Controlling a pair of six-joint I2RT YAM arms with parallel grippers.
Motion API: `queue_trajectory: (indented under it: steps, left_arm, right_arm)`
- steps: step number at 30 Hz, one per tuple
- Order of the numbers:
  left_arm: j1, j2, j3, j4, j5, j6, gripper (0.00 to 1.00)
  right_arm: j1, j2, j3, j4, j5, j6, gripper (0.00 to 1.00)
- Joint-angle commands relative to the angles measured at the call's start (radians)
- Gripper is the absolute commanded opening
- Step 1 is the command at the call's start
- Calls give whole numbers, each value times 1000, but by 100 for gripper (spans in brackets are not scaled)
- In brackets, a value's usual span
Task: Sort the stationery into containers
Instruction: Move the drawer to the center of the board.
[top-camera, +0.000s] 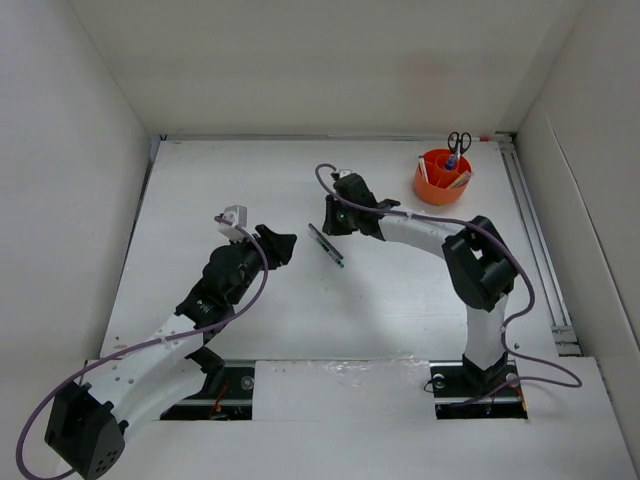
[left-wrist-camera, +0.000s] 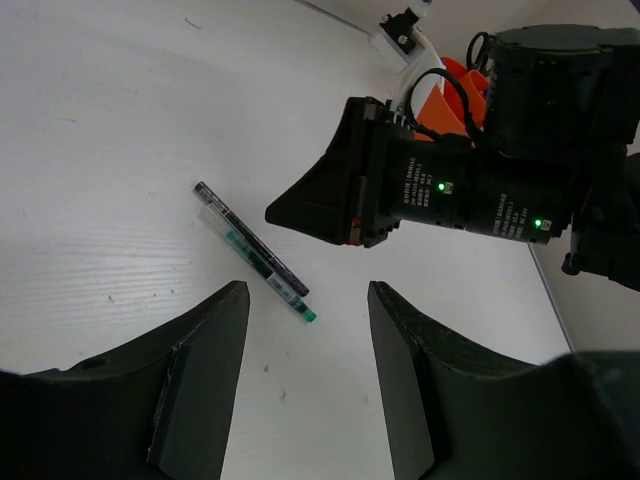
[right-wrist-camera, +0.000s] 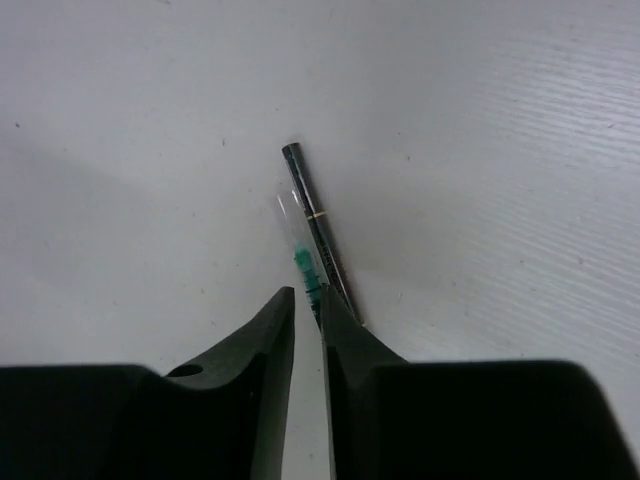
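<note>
While pens (top-camera: 326, 243) lie together, right jaws stand near-closed.

We found the surface (top-camera: 215, 175) open at upper left; at centre frame, the right end effector (top-camera: 330, 222) crowded the pens (top-camera: 326, 244).

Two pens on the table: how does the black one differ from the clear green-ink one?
The slim black pen is opaque and dark end to end; the clear-barrelled green-ink pen is see-through with a green tip. That green tip pokes out past the black pen's end. Both lie flat on the white table, side by side and parallel.
</note>
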Motion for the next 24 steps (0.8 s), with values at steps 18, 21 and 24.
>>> queue_trajectory:
  steps: [18,21,24]
  left_arm:
    - [2,5,55,-15,-7,-13,47]
    - [2,14,46,9,-7,-13,47]
    - [2,25,55,-1,-7,-13,47]
  right_arm:
    - [80,232,314,-224,143,-97,36]
    - [103,241,314,-234,166,-97,30]
    - [113,263,325,-244,195,-97,25]
